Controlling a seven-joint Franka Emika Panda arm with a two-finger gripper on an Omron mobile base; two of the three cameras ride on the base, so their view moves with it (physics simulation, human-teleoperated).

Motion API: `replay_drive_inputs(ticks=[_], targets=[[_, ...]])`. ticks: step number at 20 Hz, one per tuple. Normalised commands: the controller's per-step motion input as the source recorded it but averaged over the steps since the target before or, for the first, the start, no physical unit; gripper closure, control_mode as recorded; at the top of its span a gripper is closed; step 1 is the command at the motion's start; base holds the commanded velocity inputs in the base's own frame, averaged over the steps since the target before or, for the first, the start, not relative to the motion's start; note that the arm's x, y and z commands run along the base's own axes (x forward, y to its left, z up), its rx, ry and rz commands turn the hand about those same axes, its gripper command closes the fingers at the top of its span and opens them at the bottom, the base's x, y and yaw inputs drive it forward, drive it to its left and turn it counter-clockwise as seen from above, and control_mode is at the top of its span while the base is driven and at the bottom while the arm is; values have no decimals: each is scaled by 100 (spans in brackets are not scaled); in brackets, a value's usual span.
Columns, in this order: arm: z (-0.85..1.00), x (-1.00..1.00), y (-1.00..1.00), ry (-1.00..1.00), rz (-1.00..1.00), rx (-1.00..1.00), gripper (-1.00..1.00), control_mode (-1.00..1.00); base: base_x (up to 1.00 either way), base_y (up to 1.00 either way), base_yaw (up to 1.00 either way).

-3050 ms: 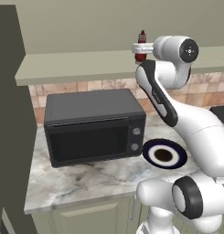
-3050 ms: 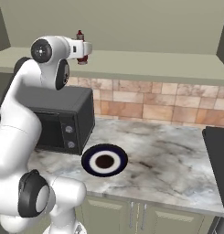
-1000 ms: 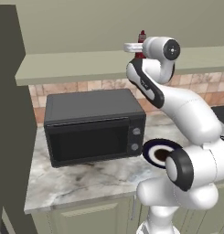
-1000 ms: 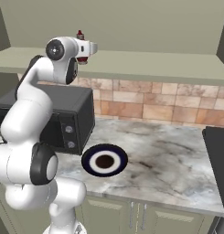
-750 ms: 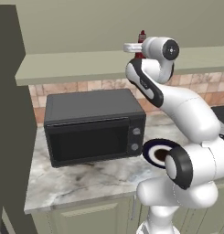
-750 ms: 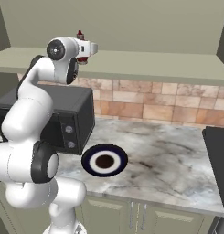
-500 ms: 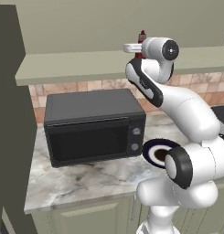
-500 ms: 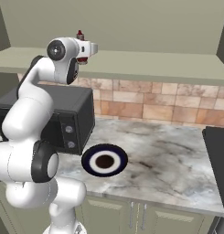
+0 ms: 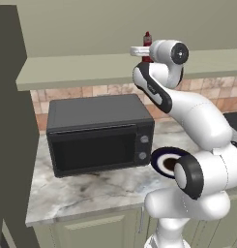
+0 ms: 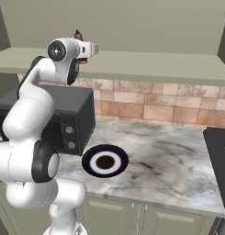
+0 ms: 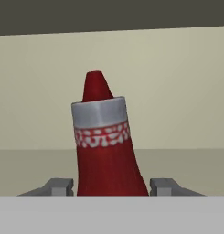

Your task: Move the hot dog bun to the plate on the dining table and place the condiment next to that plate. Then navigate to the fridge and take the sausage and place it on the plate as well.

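The gripper [image 11: 111, 187] is up at the high shelf [image 9: 91, 68] above the counter, and its two fingers [image 11: 58, 186] stand on either side of the condiment [image 11: 106, 146], around the middle of the bottle. They look close against it, but the contact itself is hidden at the bottom of the hand view, so I cannot tell whether they have closed on it or merely bracket it.

Compared with three seconds ago, the arm's upper joints have swung round and the hand has reached in along the shelf toward the bottle; over the last second it has barely moved at all. That pause suggests the reach is done and the grasp is in hand.

The condiment [image 9: 147, 43] stands tilted near the shelf's front edge, its red tip showing above the wrist. Below, on the marble counter [image 10: 178, 156], a black microwave [image 9: 98, 133] sits toward the left end, with a dark blue plate [image 10: 104, 161] just beside it near the front edge. The bottle has only shifted and tipped a little, so lifting it off the shelf comes next.
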Motion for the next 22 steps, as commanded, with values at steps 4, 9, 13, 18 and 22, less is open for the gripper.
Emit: replay_drive_inputs(ticks=[4, 9, 13, 18, 22], targets=[[0, 0, 0, 0, 0, 0, 100, -100, 0, 0, 0], [0, 0, 0, 0, 0, 0, 100, -100, 0, 0, 0], [0, -7, 0, -1, 0, 0, 100, -100, 0, 0, 0], [0, -45, -5, -10, -6, 1, 100, -100, 0, 0, 0], [-1, -96, -20, -25, -6, 7, 100, -100, 0, 0, 0]])
